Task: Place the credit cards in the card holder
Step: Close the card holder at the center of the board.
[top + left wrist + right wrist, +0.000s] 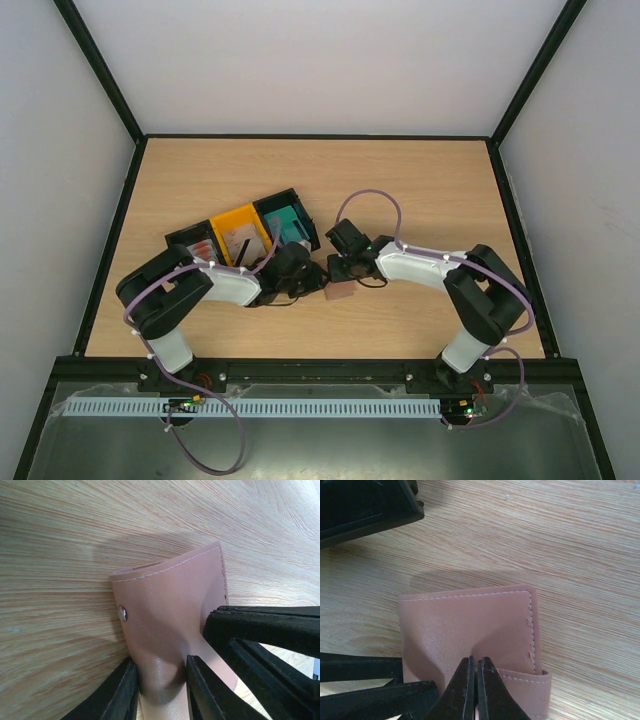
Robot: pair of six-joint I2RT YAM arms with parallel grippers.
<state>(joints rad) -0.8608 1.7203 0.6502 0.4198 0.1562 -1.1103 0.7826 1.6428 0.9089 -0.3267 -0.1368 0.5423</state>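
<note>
2 end effectors are meeting at the card holder (342,292), which is sitting near the middle of the worktop (420,190), just in front of the trays (232,212). the left end effector (157,690) is clamping 1 end of the brown pouch, the leather bunching between its fingers (122,692). the right end effector (473,680) is holding its tips together against the pouch's face; whether they are nipping a layer cannot be told. the credit cards (292,225) are resting in the trays, none visibly in the holder.

doing this step well probably means the left grip steadying the pouch while the right is working the slot open, gently enough not to crease the leather.

only the overhead view is showing the cards and both arms. the left wrist view is revealing a metal snap (122,613) and the bend in the pouch. the right wrist view is showing the stitched edge and a folded flap (530,690) at the lower corner.
</note>
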